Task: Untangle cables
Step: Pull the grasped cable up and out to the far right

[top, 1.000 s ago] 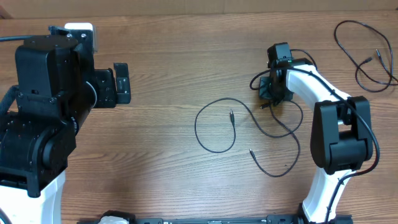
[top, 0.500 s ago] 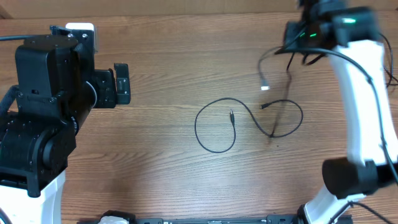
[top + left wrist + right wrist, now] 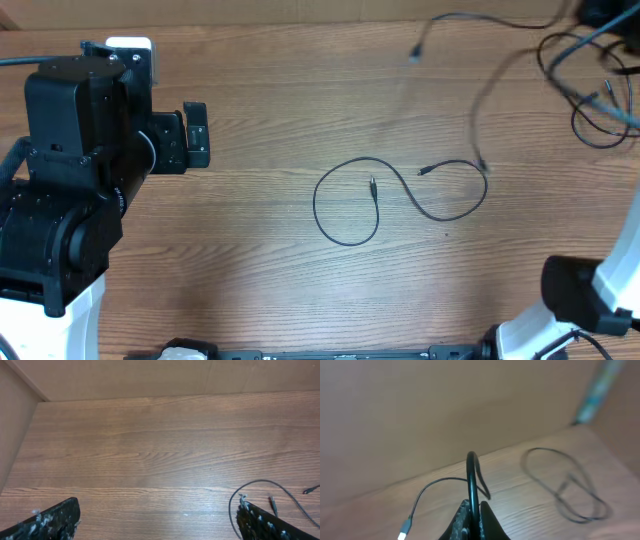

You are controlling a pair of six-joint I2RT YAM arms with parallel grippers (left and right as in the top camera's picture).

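Cable properties: Treat the cables as light, thin and limp. They carried no shape of their own, sagged under their own weight and snagged easily on a neighbouring loop. The small plug ends looked like the only rigid parts.
Grasp point: Take a cable on a bare stretch of cord clear of any crossing, or just behind a plug.
Right hand (image 3: 471, 510): It was closed on the lifted cable (image 3: 469, 477), pinching the cord mid-length, with the arm raised toward the upper right of the overhead view.
Lifted cable: It hung in the air across the upper right of the overhead view, its pale plug (image 3: 405, 534) dangling free.
Left hand (image 3: 196, 134): It stood open and empty at the left of the table (image 3: 250, 280).
Centre cable (image 3: 316, 205): It lay flat in two loops at mid-frame.
Third cable (image 3: 575, 122): It lay at the upper right edge.
Change from earlier frame: The right hand had been low over the crossing at centre right; it then rose and swung away. The strand that trailed toward the lower centre had left the table. You left the left arm unmoved.
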